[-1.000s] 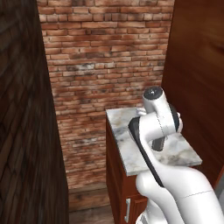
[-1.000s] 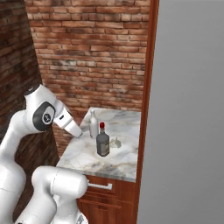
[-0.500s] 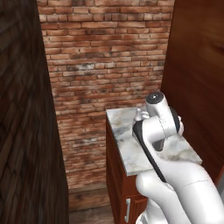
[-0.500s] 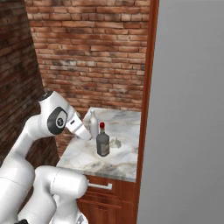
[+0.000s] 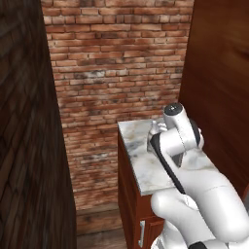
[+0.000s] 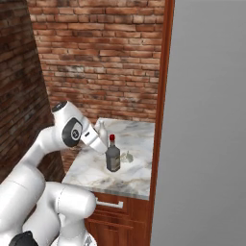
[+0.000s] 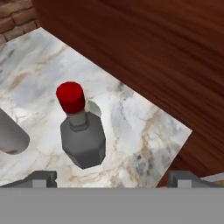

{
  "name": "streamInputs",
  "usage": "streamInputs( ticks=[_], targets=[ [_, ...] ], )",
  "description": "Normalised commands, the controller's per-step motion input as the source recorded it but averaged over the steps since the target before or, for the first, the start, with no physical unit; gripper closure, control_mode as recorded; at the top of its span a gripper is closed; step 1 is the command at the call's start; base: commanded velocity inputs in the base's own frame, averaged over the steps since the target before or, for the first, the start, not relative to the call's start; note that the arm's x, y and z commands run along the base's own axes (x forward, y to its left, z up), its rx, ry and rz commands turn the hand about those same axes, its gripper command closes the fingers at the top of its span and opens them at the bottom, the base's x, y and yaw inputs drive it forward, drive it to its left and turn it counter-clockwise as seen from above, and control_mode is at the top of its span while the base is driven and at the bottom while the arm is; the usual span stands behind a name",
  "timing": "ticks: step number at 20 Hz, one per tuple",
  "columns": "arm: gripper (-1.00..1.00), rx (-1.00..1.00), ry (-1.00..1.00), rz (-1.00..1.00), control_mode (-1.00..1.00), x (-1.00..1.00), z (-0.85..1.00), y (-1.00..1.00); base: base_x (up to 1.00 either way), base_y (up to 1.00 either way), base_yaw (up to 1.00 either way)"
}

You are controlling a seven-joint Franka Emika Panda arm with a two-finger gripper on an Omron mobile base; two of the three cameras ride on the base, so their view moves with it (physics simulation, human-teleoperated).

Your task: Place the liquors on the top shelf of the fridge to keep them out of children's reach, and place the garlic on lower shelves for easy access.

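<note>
In the hand view my gripper (image 7: 113,179) is open, its fingertips (image 7: 41,178) spread wide and low over the marble counter (image 7: 144,131). The dark grey liquor bottle with a red cap (image 7: 82,138) stands upright just ahead, closer to the left fingertip and untouched. The garlic (image 7: 94,108) peeks out behind its cap. The pale cream liquor bottle (image 7: 11,135) is cut off at the left edge. From the right base view, the dark bottle (image 6: 113,157), the cream bottle (image 6: 101,129) and the garlic (image 6: 129,155) sit together, with my hand beside them. The fridge's grey door (image 6: 206,120) stands at right; its shelves are hidden.
A dark wood cabinet wall (image 7: 144,48) rises right behind the counter's edge. Brick wall (image 6: 101,57) backs the counter. A dark brick side wall (image 5: 24,146) stands to the left. Wood drawers with a pale handle (image 6: 109,204) lie under the marble top.
The arm has swung forward and lower toward the bottles on the counter. The jaws stayed wide open. The bottles and garlic have not moved.
</note>
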Motion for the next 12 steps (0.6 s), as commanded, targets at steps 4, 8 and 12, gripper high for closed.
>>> streamInputs(
  ticks=[4,8,12],
  targets=[
    [-1.0,0.0,0.0,0.0,-1.0,0.27,0.0,-0.05,0.0,0.0,0.0],
    [-1.0,0.0,0.0,0.0,-1.0,0.25,0.0,-0.07,0.0,0.0,0.0],
    [-1.0,0.0,0.0,0.0,-1.0,0.19,-0.07,-0.07,0.0,0.0,0.0]
  ],
)
